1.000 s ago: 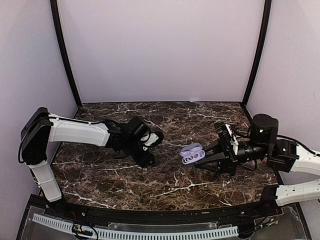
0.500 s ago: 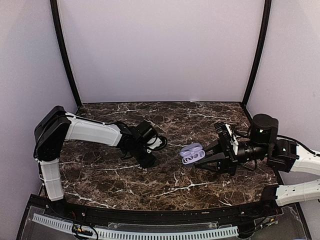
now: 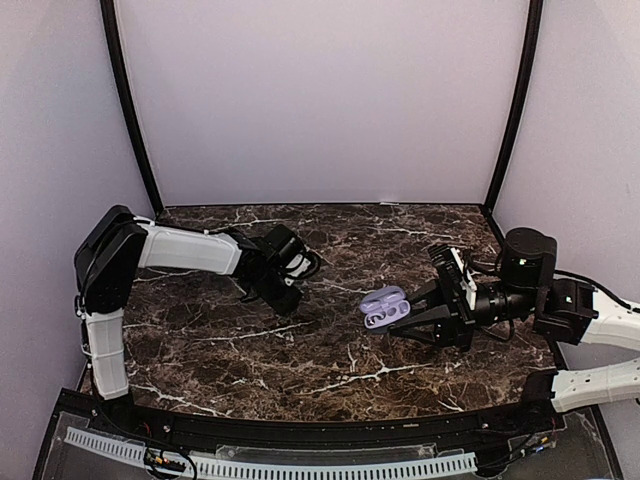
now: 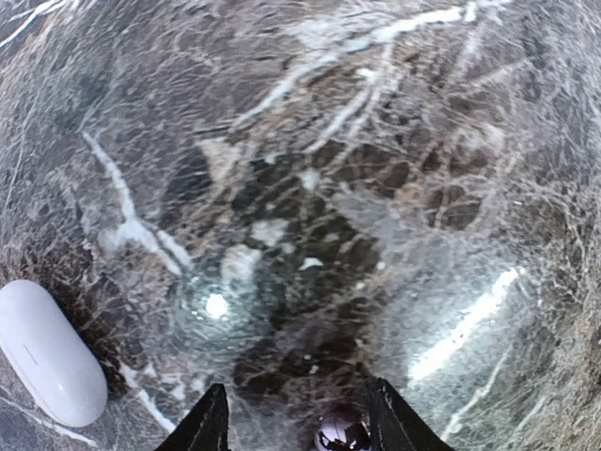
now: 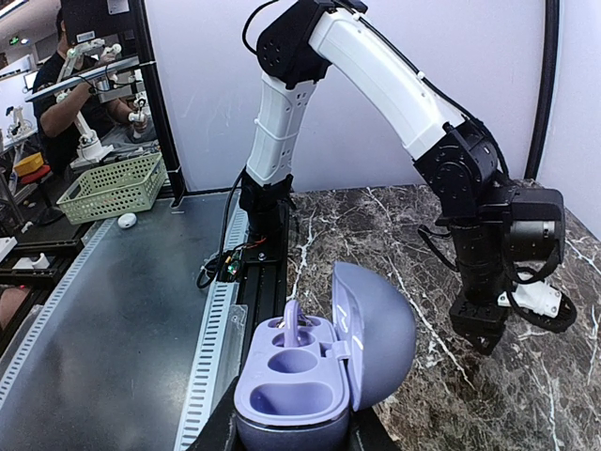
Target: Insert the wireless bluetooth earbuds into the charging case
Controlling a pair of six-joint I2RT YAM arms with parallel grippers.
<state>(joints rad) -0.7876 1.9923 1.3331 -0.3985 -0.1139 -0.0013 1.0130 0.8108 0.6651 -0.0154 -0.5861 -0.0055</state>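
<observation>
While my right gripper (image 3: pixel 398 314) clamps the open charging case (image 5: pixel 324 362), near pocket empty, my left gripper (image 4: pixel 300 415) hangs well left of it, jaws apart on nothing; one earbud visible in the far pocket, insertion outstanding.

My overhead view takes in the whole worktop (image 3: pixel 330 350); the left wrist hugs its marble, the right wrist faces the left arm (image 5: pixel 394 85).
</observation>
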